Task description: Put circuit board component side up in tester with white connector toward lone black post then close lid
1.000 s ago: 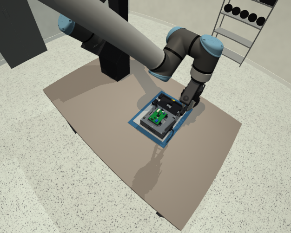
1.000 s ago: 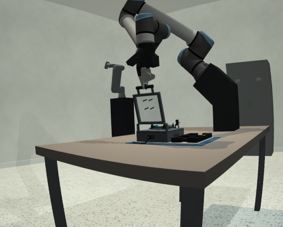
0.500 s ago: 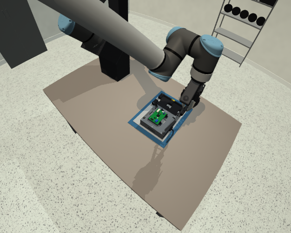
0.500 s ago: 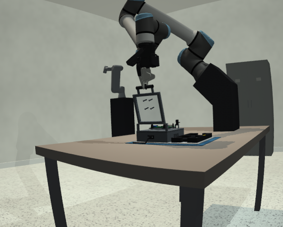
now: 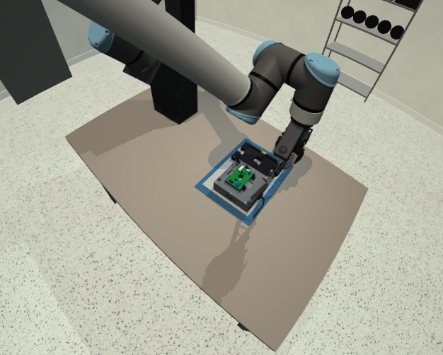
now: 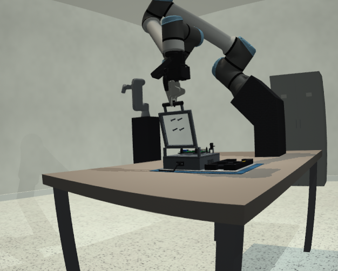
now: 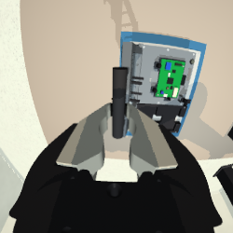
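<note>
gripper clamped narrowly on the raised lid's handle.

Setting: an electronics test lab or workshop cell.
Workstation: a plain brown tabletop on dark legs, carrying a blue mat with a board tester and a black parts tray.
Machinery: a large industrial arm mounted on a black pedestal; a second grey arm on a black block behind.
Storage: a metal shelf rack holding black spheres; a dark cabinet by the wall.
Room: bare pale walls and speckled floor.
</note>
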You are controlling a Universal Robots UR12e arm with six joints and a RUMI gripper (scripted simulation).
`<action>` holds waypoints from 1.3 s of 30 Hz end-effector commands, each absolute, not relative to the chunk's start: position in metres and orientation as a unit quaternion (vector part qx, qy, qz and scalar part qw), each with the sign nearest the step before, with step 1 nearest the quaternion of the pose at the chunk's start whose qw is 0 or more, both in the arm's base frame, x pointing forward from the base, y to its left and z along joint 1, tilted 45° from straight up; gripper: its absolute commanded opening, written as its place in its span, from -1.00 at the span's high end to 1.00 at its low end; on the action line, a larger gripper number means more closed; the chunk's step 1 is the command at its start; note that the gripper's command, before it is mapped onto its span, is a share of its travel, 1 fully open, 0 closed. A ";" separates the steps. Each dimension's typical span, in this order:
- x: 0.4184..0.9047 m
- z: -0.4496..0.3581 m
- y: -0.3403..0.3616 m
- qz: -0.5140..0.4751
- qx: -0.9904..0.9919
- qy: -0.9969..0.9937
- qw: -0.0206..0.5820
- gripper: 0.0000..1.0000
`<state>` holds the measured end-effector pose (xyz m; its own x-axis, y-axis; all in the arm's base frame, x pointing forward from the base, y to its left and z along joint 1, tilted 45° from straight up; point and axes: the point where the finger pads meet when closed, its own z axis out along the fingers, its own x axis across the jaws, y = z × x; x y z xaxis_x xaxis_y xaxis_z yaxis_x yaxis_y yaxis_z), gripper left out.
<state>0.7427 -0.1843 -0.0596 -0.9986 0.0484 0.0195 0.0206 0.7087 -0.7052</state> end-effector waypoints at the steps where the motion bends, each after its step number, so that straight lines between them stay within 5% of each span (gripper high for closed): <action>1: 0.738 -0.062 -0.184 0.380 -0.018 -0.925 0.021 1.00; 39: 0.722 -0.058 -0.180 0.381 -0.018 -0.924 0.019 1.00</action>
